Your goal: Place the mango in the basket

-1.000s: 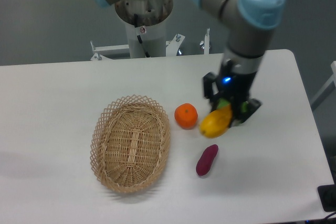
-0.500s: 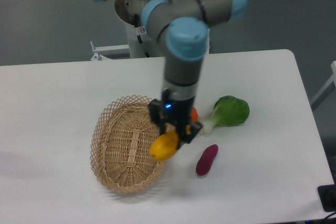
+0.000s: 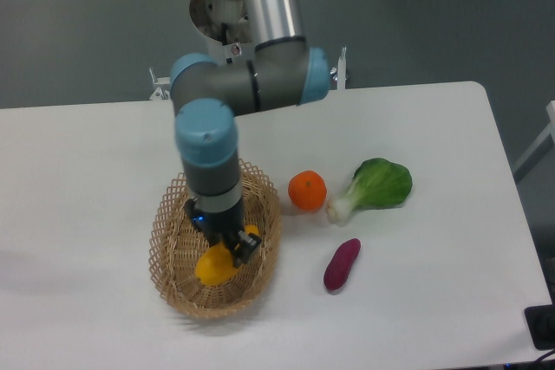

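The mango (image 3: 215,266) sat inside the basket (image 3: 170,236), low over its woven floor; whether it touched the floor could not be determined. Its upper part was covered by the gripper (image 3: 227,247), whose fingers were closed on the fruit, one yellow end showing on either side of them. The fingertips themselves were hard to make out against the dark housing. The arm hid the far rim of the basket. Outside the basket, beyond the fingers' right side in view, lay an orange (image 3: 307,191), a green leafy vegetable (image 3: 375,185) and a purple sweet potato (image 3: 342,264) on the white table (image 3: 78,171).
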Robot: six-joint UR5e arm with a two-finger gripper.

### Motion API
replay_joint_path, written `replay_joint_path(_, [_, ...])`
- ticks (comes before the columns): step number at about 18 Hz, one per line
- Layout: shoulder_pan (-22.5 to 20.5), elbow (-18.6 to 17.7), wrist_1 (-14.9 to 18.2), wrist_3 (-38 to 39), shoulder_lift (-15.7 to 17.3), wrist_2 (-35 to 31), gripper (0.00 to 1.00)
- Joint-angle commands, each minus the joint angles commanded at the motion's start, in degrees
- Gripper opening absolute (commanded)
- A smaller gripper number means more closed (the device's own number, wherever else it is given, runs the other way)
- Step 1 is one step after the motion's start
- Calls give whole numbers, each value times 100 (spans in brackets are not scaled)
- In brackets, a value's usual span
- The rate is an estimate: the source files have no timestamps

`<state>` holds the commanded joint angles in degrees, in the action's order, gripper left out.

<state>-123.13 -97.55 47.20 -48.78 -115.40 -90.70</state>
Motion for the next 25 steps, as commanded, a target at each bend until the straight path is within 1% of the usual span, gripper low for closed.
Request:
replay_joint_path(2, [9, -53, 0, -18, 0, 0, 47])
replay_joint_path(4, [53, -53, -9, -27, -9, 0, 52])
replay_joint_path(5, [53, -53, 0, -35, -18, 0, 61])
replay_joint_path(6, [53, -53, 0, -44, -18, -9, 77])
replay_joint_path(7, [53, -36, 9, -62, -18, -35, 90])
replay_joint_path(8, [53, -44, 0, -88, -18, -35, 99])
replay_joint_path(13, [44, 60, 9, -88, 52, -26, 100])
replay_joint_path(15, [-8, 253, 61, -97, 114, -18, 100])
replay_joint_path(18, [-315, 587, 228, -106, 167, 0, 100])
replay_joint_path(19, [-447, 675, 324, -167, 193, 0, 100])
replay_joint_path(21, [-702, 851, 657, -604, 281, 52, 100])
replay_joint_path(23, [-1000, 1062, 1061, -957, 377, 254, 100])
replay_joint_path(25, [-1326, 1308, 1536, -1308, 474, 483, 100])
